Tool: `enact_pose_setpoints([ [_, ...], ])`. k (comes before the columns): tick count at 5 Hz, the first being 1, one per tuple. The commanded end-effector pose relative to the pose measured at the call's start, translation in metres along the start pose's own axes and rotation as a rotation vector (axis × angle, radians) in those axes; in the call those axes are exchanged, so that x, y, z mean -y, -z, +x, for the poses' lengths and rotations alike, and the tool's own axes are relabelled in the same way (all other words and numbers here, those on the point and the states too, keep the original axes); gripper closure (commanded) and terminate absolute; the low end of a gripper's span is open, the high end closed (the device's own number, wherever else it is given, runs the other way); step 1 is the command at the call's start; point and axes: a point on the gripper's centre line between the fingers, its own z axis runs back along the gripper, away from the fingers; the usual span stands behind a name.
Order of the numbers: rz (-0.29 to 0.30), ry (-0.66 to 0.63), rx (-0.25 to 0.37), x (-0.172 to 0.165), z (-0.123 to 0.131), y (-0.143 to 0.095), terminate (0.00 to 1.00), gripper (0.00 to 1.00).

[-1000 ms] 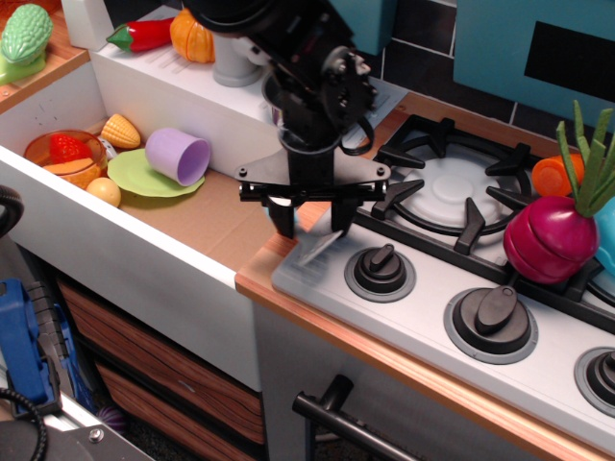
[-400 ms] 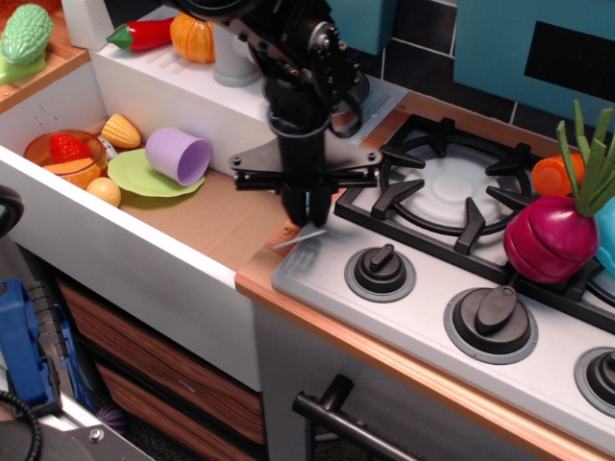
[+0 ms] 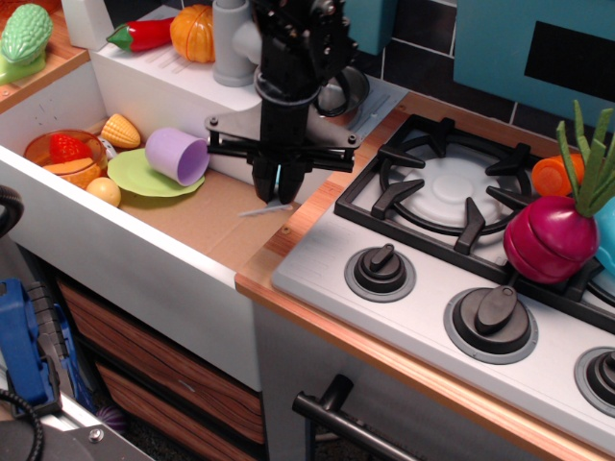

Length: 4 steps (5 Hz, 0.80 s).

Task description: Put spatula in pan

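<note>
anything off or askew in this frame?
The purple cup lies tipped on its side on the green plate in the sink. The spatula hangs from the closed pincer, blade jutting out sideways. Nothing looks spilled or damaged.

3 stove knobs (image 3: 381, 271), 1 purple cup (image 3: 178, 156), 1 pan (image 3: 344, 94).

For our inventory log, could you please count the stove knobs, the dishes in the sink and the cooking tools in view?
Stove knobs: 3
Dishes in the sink: 3 (purple cup, green plate, orange bowl)
Cooking tools: 2 (spatula held by the end effector, pan)
Total: 8
</note>
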Motion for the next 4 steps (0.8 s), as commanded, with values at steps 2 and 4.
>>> enact_pose_setpoints([
  [2, 0.003, 0.248, 0.168, -0.007, 0.048, -0.027, 0.0, 1.0],
  [4, -0.031, 0.405, 0.205, -0.014, 0.098, -0.007, 1.0, 1.0],
])
